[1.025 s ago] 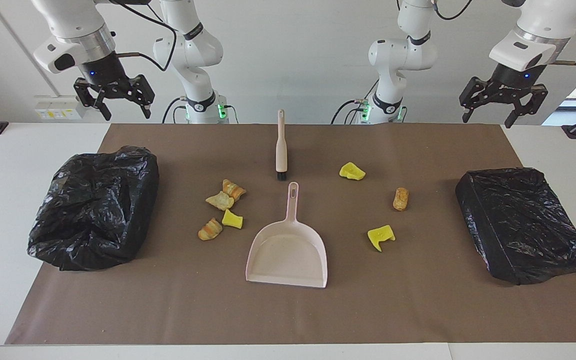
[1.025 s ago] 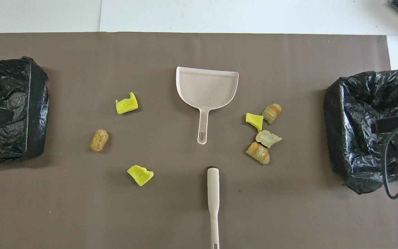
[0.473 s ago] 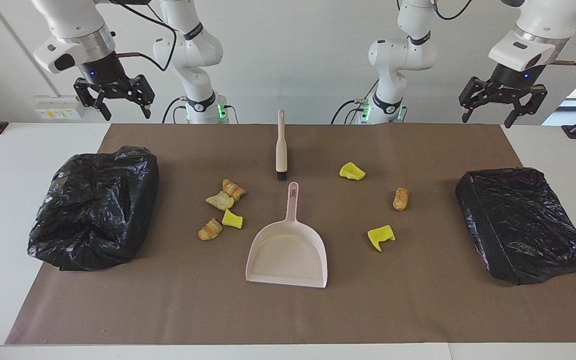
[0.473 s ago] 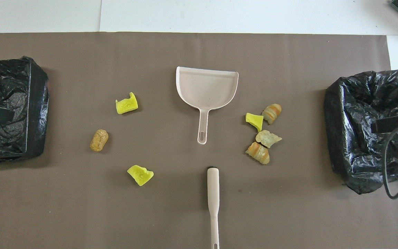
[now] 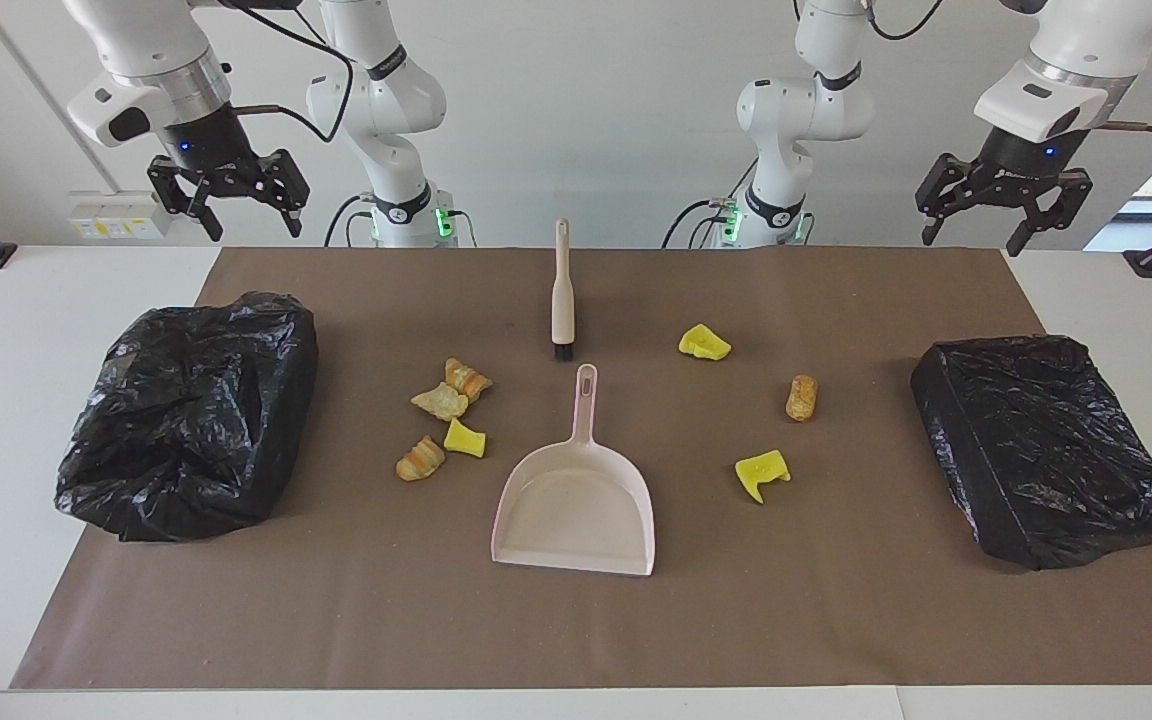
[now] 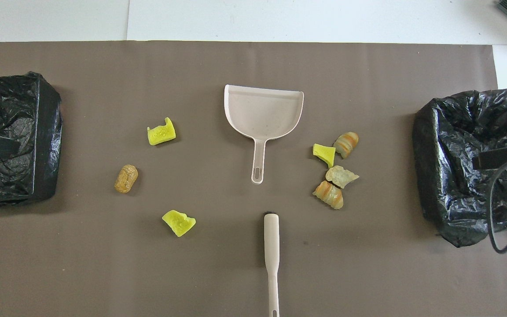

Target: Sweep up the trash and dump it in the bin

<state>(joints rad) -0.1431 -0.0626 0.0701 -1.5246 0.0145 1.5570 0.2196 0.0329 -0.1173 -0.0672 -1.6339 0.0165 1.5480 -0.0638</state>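
Two glossy white jointed arms with rounded shells, silver metal wrist bands, black two-finger left gripper (image 5: pixel 1003 212) and matching right gripper (image 5: pixel 228 198), small blue lights glowing above each, green lights at the bases, black cables looping along the links

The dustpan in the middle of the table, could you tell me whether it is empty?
Empty: the dustpan shows a bare tray, and every piece of trash lies on the mat around it.

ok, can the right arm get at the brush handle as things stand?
Probably yes. The right gripper hangs open above the table edge; the brush lies alone with nothing on or against its handle, the dustpan apart from it.
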